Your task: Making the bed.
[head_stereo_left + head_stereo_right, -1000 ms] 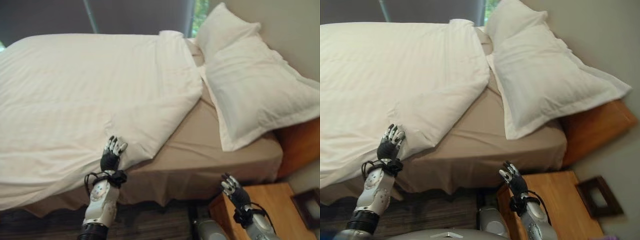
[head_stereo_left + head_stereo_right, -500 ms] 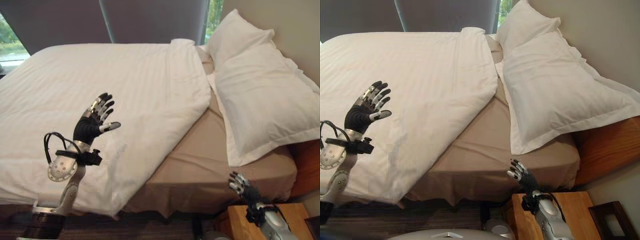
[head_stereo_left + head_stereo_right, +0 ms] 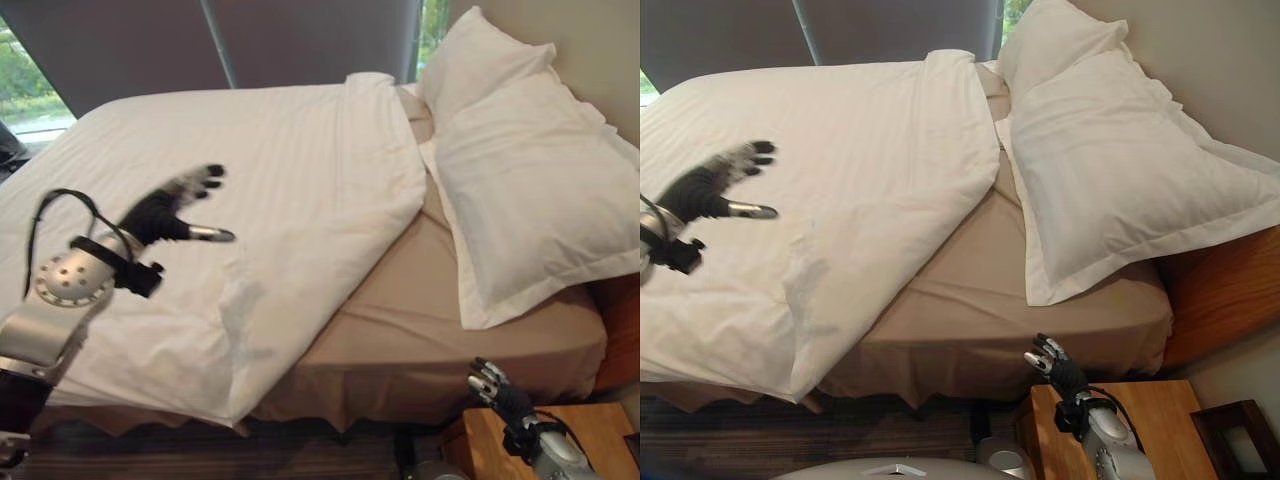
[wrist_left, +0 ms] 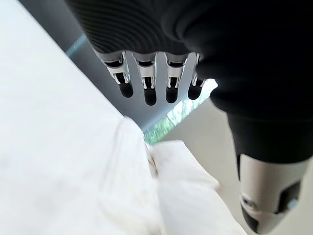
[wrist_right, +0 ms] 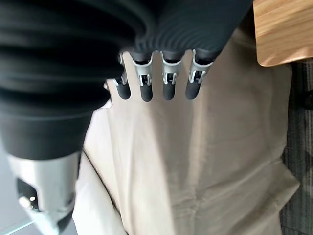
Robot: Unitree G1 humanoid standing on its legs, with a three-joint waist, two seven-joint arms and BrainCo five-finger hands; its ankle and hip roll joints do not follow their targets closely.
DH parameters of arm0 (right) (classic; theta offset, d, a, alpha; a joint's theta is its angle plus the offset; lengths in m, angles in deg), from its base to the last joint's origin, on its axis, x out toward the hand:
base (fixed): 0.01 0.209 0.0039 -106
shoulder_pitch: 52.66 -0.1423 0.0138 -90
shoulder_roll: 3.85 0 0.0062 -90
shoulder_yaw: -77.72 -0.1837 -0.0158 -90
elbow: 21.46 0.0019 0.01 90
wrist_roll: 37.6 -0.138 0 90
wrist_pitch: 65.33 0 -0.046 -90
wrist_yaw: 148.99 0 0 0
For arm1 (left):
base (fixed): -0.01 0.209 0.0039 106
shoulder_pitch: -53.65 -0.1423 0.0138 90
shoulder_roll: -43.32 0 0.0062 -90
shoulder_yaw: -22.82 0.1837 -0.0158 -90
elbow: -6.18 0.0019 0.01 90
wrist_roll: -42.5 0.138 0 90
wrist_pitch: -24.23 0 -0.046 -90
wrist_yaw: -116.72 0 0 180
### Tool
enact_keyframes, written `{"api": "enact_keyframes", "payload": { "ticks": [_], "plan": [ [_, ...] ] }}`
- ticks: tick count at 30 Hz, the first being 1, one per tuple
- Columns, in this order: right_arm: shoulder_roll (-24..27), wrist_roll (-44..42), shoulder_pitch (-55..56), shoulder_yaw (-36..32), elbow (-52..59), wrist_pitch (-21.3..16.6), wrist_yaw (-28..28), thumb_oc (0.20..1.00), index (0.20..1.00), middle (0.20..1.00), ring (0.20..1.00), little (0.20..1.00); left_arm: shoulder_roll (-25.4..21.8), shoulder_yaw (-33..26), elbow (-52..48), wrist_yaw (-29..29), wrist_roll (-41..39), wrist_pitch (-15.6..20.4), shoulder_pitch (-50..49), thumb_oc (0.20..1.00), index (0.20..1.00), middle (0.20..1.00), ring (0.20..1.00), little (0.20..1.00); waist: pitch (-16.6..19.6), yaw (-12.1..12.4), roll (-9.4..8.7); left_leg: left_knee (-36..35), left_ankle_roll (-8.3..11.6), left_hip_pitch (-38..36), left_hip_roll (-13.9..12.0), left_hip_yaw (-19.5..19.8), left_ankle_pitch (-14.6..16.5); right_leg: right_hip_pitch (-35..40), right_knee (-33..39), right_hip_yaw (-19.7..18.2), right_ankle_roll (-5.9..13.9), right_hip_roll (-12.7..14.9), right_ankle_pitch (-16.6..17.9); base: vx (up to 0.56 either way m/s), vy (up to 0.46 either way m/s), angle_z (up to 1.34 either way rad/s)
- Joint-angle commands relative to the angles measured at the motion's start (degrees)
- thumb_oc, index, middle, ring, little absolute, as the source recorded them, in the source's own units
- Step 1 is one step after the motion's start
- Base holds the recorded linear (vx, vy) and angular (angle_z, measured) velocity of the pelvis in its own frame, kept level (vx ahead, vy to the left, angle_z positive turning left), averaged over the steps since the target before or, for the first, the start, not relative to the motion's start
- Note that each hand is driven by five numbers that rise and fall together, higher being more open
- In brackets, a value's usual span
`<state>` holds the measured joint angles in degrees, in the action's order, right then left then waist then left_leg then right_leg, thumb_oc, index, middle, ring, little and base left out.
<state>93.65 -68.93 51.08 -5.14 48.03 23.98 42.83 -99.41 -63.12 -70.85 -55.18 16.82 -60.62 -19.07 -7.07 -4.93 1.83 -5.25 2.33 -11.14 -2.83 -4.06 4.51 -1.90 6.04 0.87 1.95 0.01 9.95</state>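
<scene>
- Well, the white duvet [image 3: 250,190] lies rumpled across the bed [image 3: 420,330], short of the pillows [image 3: 530,190].
- Left hand [image 3: 165,212] hovers spread above it, holding nothing; right hand [image 3: 495,390] hangs relaxed, empty.
- Soft and light, I'd say; take its folded edge.

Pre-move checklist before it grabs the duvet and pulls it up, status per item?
1. Left hand free, over the duvet: ok, fingers spread, holding nothing.
2. Right hand free: ok, open, low by the nightstand.
3. Duvet reaches the pillows: not ok, near corner folded back, tan sheet bare.
4. Pillows at the head end: ok.
5. Duvet's far side hangs even: cannot tell.
</scene>
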Motion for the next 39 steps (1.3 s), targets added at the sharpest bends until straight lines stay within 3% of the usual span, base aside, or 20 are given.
{"api": "enact_keyframes", "payload": {
  "ticks": [1,6,14,17,21,31,37,38,39],
  "plan": [
    [0.2,0.8,-1.3,0.4,3.8,-1.5,1.7,1.000,1.000,1.000,1.000,1.000,-1.4,1.6,9.0,-4.3,7.4,0.8,7.6,1.000,1.000,1.000,1.000,1.000,1.7,-2.3,-1.18,0.3,0.08,5.1,3.3,0.4,-7.0,5.9,-1.4,-1.4,4.74,1.4,-7.0,0.00,0.000,0.00],
    [-0.6,1.6,-0.7,1.2,3.9,-0.7,1.6,1.000,1.000,1.000,1.000,1.000,2.7,8.0,22.5,-2.7,14.4,-0.8,15.3,1.000,1.000,1.000,1.000,1.000,1.4,-3.3,-0.86,0.3,0.10,5.6,3.3,-0.2,-6.7,5.2,-1.3,-1.8,4.86,1.3,-7.0,0.01,0.000,-0.02],
    [-0.7,2.1,0.6,0.9,4.6,-1.0,1.7,1.000,1.000,1.000,1.000,1.000,8.7,8.6,30.4,-3.6,16.7,-0.3,17.1,1.000,1.000,1.000,1.000,1.000,0.7,-4.9,-0.55,0.3,0.18,6.2,3.2,-1.2,-6.3,4.4,-1.3,-2.6,4.93,1.4,-7.1,0.01,0.012,-0.08],
    [0.1,2.0,0.2,1.7,4.3,-1.5,1.3,1.000,1.000,1.000,1.000,1.000,11.5,10.5,39.7,-6.1,18.8,-0.6,22.7,1.000,1.000,1.000,1.000,1.000,-0.6,-6.3,-0.33,0.3,0.30,7.7,3.0,-2.4,-6.3,2.4,-1.2,-3.5,5.11,1.2,-6.7,-0.02,0.021,-0.14],
    [0.8,1.6,-0.1,2.1,4.3,-1.6,1.2,1.000,1.000,1.000,1.000,1.000,12.4,11.2,43.3,-7.6,19.0,-0.5,25.9,1.000,1.000,1.000,1.000,1.000,-1.8,-7.1,-0.19,0.3,0.49,9.2,2.9,-2.8,-6.6,0.6,-1.3,-4.1,5.10,1.1,-6.2,-0.05,0.018,-0.16],
    [2.9,0.2,-2.4,3.8,4.7,-2.1,0.3,1.000,1.000,1.000,1.000,1.000,12.9,6.7,53.4,-11.1,13.1,-0.5,29.1,1.000,1.000,1.000,1.000,1.000,-6.9,-9.0,-0.25,0.3,1.49,19.0,2.2,-6.3,-8.2,-10.8,-1.0,-7.7,5.31,0.5,-2.7,-0.07,0.010,-0.18],
    [3.1,-0.4,-3.6,4.3,5.1,-2.5,-1.5,1.000,1.000,1.000,1.000,1.000,18.7,5.9,56.4,-12.2,13.4,-2.0,29.0,1.000,1.000,1.000,1.000,1.000,-10.3,-10.5,-0.47,0.3,1.93,23.7,1.8,-8.5,-8.9,-16.4,-1.0,-9.8,5.52,-0.1,-1.3,-0.05,0.009,-0.20],
    [3.1,-0.3,-4.1,4.6,4.6,-2.5,-1.8,1.000,1.000,1.000,1.000,1.000,19.6,6.4,56.2,-12.0,13.7,-2.1,29.1,0.765,0.765,0.765,0.765,0.765,-10.6,-10.5,-0.50,0.3,1.99,24.0,1.8,-8.7,-9.0,-16.8,-1.0,-10.0,5.67,-0.1,-1.1,-0.02,-0.007,-0.21],
    [3.1,-0.3,-4.6,4.7,4.1,-2.5,-1.9,1.000,1.000,1.000,1.000,1.000,20.5,6.9,55.7,-11.8,13.9,-2.2,29.1,0.200,0.200,0.200,0.200,0.200,-10.6,-10.5,-0.46,0.3,2.00,24.2,1.8,-8.9,-9.0,-17.1,-1.0,-10.2,5.77,-0.2,-1.0,0.00,0.008,-0.22]
  ]
}}
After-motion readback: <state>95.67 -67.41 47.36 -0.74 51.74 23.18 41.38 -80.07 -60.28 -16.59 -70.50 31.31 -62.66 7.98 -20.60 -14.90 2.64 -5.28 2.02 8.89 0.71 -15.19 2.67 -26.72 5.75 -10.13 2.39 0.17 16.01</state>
